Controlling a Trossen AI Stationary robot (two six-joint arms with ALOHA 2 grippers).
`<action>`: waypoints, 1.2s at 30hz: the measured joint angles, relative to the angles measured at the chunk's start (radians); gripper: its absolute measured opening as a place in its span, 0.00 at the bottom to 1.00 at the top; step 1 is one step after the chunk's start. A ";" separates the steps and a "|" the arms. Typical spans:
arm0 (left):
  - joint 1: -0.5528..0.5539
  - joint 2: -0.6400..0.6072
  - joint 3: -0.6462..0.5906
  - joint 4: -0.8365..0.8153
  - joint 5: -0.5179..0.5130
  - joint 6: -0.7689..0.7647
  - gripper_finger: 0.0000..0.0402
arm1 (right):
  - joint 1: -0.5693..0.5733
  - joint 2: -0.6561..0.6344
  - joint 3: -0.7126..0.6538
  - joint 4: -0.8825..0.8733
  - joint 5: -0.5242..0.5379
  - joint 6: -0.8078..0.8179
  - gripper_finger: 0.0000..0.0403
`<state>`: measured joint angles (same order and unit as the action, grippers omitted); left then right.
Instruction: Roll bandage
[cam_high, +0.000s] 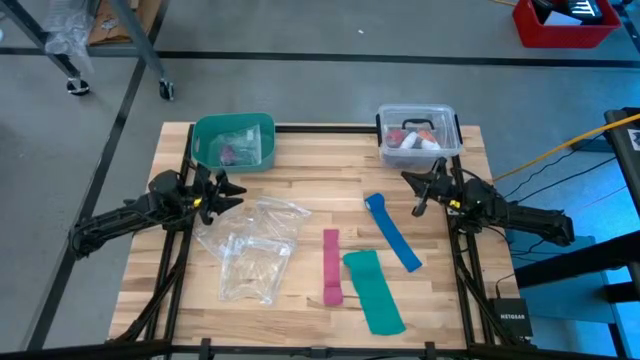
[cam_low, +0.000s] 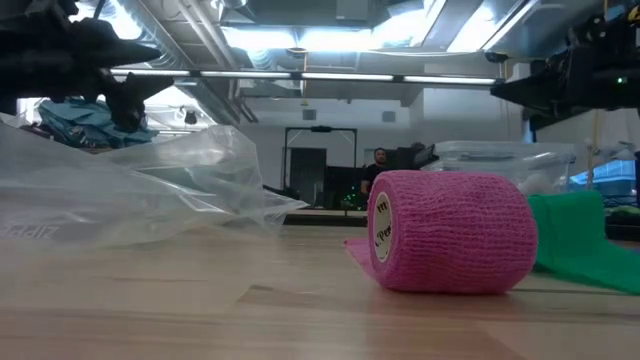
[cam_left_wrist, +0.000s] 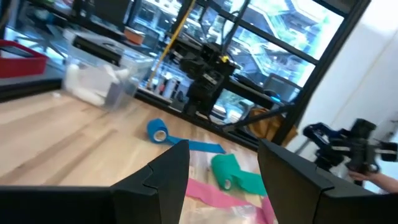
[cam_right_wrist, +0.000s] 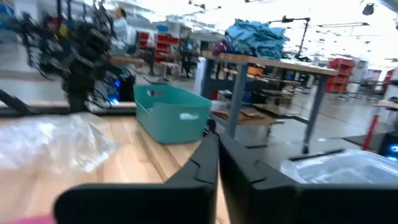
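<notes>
Bright overhead ceiling lights (cam_low: 300, 40), glare in windows, wrist views motion-blurred.

- A large industrial lab or workshop hall, with a bare grey concrete floor (cam_high: 330, 90) around the wooden counter (cam_high: 300, 190).
- Beyond the right tool (cam_right_wrist: 217, 155) stand more workbenches (cam_right_wrist: 273, 65) and red shelving (cam_right_wrist: 165, 43).
- Exposed ceiling ducts and strip lights (cam_low: 300, 40) run overhead.

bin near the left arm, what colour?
Teal-green bin; clearest in the high view.
</notes>
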<state>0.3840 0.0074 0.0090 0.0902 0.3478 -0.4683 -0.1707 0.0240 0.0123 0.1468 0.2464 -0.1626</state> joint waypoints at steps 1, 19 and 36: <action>0.000 0.000 0.000 0.000 -0.007 0.000 0.45 | 0.000 0.009 0.000 0.021 -0.008 0.002 0.02; 0.000 0.000 0.000 -0.005 -0.078 -0.003 0.45 | 0.000 0.567 0.415 -0.249 -0.003 -0.159 0.01; 0.000 0.003 0.000 -0.039 -0.111 -0.004 0.45 | 0.000 1.173 0.736 -0.455 -0.002 -0.288 0.01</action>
<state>0.3840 0.0105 0.0090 0.0517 0.2371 -0.4721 -0.1707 1.1972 0.7487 -0.3081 0.2447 -0.4503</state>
